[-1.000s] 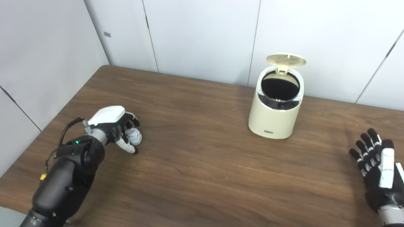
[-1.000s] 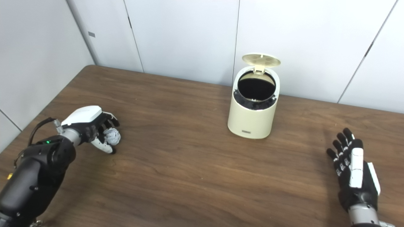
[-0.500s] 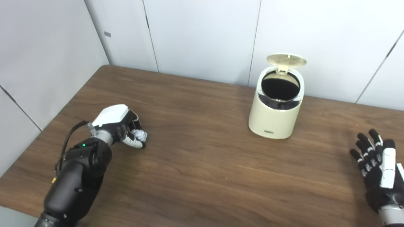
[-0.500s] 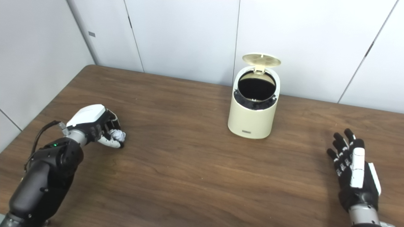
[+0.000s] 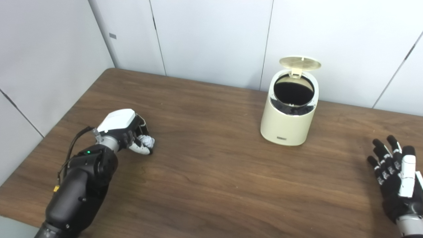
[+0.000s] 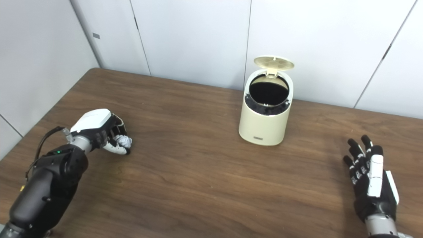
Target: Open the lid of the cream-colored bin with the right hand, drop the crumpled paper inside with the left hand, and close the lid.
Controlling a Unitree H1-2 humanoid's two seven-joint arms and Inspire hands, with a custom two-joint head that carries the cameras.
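Note:
The cream-colored bin (image 5: 287, 124) stands at the back of the wooden table (image 5: 211, 172), near the wall. Its round lid (image 5: 300, 62) is tipped up and back, and the dark inside shows. Far to the left, the white crumpled paper (image 5: 146, 141) lies low at the table surface inside my left hand (image 5: 123, 130). That hand's fingers and thumb are curled around the paper, which only partly shows. My right hand (image 5: 395, 177) rests at the table's right front, fingers spread, holding nothing, well clear of the bin.
Grey wall panels (image 5: 211, 39) close the scene behind the bin and along the left side. The table's left edge (image 5: 49, 132) runs close to my left arm. Bare wood lies between the left hand and the bin.
My left hand moved slightly forward and its fingers closed in around the paper, hiding more of it. The right hand stayed at the same height. The bin and its lid stayed put.

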